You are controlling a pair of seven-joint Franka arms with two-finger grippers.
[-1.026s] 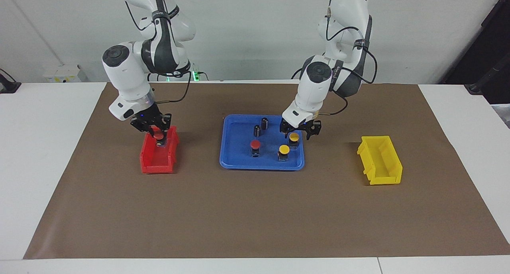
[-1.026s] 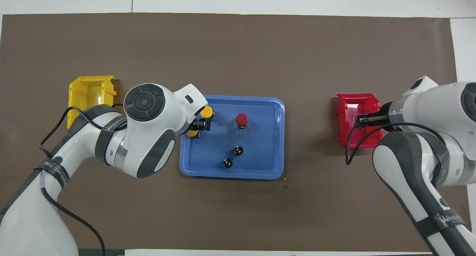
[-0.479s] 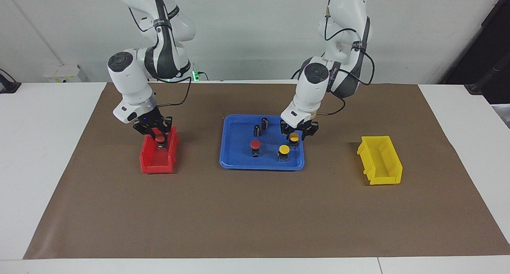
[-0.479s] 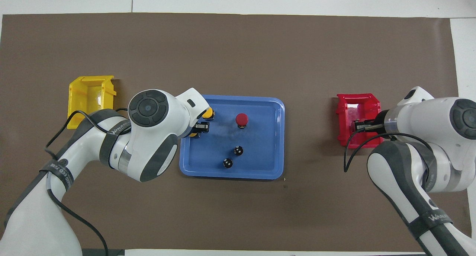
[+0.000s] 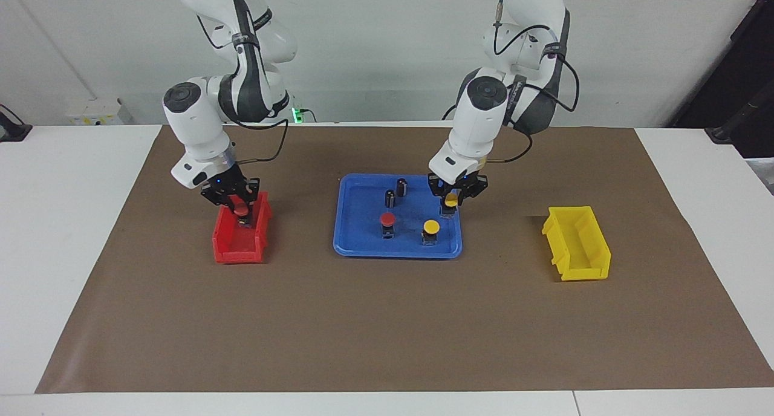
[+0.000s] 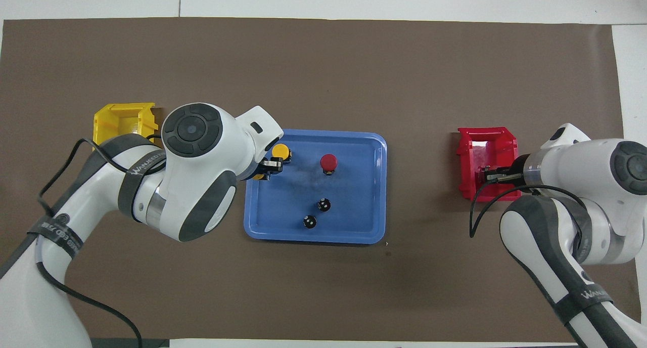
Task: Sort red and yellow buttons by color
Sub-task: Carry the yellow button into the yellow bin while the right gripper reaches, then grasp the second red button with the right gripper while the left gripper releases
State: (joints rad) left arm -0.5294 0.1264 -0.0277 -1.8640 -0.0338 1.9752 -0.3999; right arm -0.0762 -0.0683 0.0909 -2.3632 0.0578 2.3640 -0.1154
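Neither of the two bins has a button resting loose in it yet, so the sorting looks barely begun. The right gripper [image 5: 241,209] hangs in the red plastic bin [image 5: 233,247], its fingers pinched on a red round-capped push-button [image 5: 241,210] not yet let go. The left gripper [image 5: 450,199] is closed on a yellow round-capped push-button [image 5: 450,201], just above the glossy blue plastic tray [image 5: 351,216]. Below and beside those fingers, a second yellow-capped button [image 5: 431,227] and a second red-capped button [image 5: 387,220] stand upright on stubby dark bodies in the tray. Two plain dark cylinders [image 5: 396,192] stand there too (no coloured caps). The open-fronted yellow plastic bin [image 5: 577,243] lies well apart on the matte brown paper mat [image 5: 387,325].
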